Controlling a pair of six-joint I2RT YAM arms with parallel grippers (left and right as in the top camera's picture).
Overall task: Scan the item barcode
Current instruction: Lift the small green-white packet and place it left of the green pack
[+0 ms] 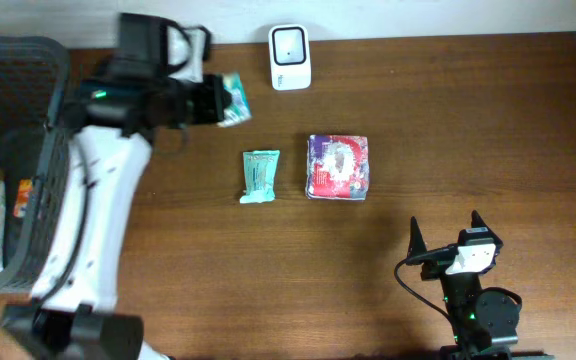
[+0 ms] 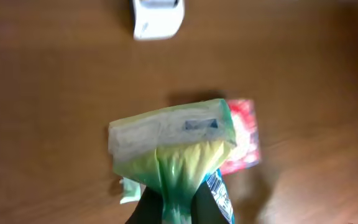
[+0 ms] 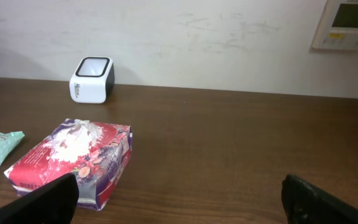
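Pinched by its crimped end in my left hand (image 2: 174, 211), which is shut tight on it, the green packet (image 2: 169, 140) hangs above the table (image 1: 468, 120), near the scanner (image 1: 290, 43) but not over it. I judge its barcode must yet face the window. A second packet (image 1: 259, 176) and a red pack (image 1: 338, 167) lie below, off the path. My right hand (image 1: 446, 232) rests wide open, empty, well apart.

Dark wood table (image 1: 488, 120). White scanner (image 1: 290, 57) top centre; green packet (image 1: 259, 176) and red tissue pack (image 1: 337, 167) mid-frame; mesh basket (image 1: 18, 55) far left.
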